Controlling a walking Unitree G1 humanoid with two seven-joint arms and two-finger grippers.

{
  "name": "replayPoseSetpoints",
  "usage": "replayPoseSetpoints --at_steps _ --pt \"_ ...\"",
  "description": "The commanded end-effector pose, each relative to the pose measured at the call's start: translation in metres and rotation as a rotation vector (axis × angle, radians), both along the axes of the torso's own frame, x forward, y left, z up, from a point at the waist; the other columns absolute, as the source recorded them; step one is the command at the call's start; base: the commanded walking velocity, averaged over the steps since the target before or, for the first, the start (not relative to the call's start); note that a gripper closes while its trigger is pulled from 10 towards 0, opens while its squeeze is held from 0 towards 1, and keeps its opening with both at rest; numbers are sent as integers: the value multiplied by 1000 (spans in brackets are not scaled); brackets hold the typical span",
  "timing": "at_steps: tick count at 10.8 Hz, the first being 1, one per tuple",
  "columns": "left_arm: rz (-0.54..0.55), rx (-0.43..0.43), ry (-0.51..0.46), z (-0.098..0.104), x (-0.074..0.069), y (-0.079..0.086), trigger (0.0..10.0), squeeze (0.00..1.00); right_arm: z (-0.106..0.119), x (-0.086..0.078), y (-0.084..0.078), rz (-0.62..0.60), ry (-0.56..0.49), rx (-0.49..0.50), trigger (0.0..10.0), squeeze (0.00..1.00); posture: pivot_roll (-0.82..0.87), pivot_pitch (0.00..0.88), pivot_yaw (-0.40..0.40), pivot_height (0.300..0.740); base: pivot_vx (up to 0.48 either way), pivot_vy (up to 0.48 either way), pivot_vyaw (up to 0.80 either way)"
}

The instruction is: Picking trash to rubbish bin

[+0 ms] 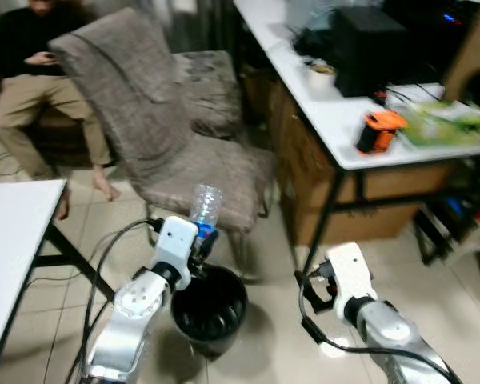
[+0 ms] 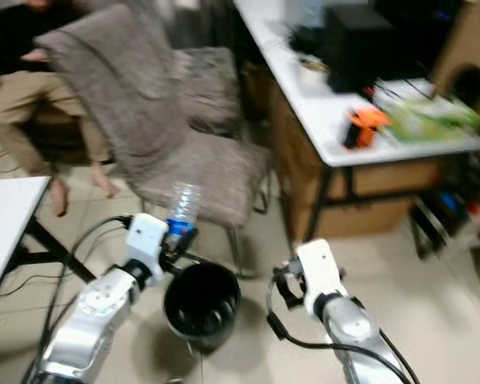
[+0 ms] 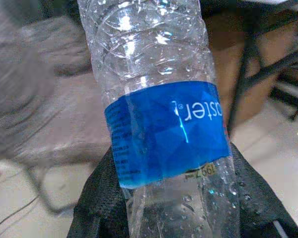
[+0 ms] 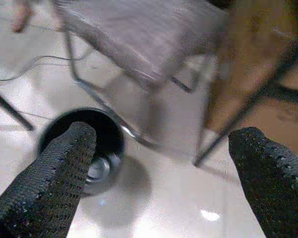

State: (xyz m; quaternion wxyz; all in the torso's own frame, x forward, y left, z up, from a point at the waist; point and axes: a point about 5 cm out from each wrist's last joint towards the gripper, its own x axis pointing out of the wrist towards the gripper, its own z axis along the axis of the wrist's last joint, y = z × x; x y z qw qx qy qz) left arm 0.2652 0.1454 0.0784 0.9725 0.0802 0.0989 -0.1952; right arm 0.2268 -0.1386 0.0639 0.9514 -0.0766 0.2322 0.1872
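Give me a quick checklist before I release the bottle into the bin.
1. Grip: left gripper is shut on the clear plastic bottle with a blue label. Ok.
2. Bottle over the opening: it stands above the near-left rim of the round black rubbish bin, not its centre. Not ok.
3. Bin mouth is open, with no lid. Ok.
4. Right gripper has its fingers spread, holds nothing, and is off to the bin's side. Ok.
5. Grey fabric chair stands close behind the bin; clearance from the bottle cannot tell.
6. Seated person is well back from the arms. Ok.
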Motion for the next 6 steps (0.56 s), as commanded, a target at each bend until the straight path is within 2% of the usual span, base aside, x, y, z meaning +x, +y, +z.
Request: replayPoseSetpoints --at_steps 1,3,4,5,6 --pt "10 13 7 -3 0 1 10000 0 2 0 0 35 -17 -18 10000 0 -110 49 11 740 334 0 0" --pt "16 20 9 -4 -2 4 10000 0 0 -4 5 104 -1 -37 10000 0 -102 46 5 740 337 0 800" --pt "15 30 14 -5 -3 6 10000 0 0 -3 4 88 7 -27 10000 0 -102 46 8 740 330 0 0" --pt "-5 44 67 -15 -5 6 10000 0 -4 -3 0 80 28 -31 10000 0 -103 53 13 740 0 0 0" --pt "-19 100 119 -27 -5 7 10000 0 -6 -3 -3 85 31 -51 10000 0 -104 56 16 740 0 0 0"
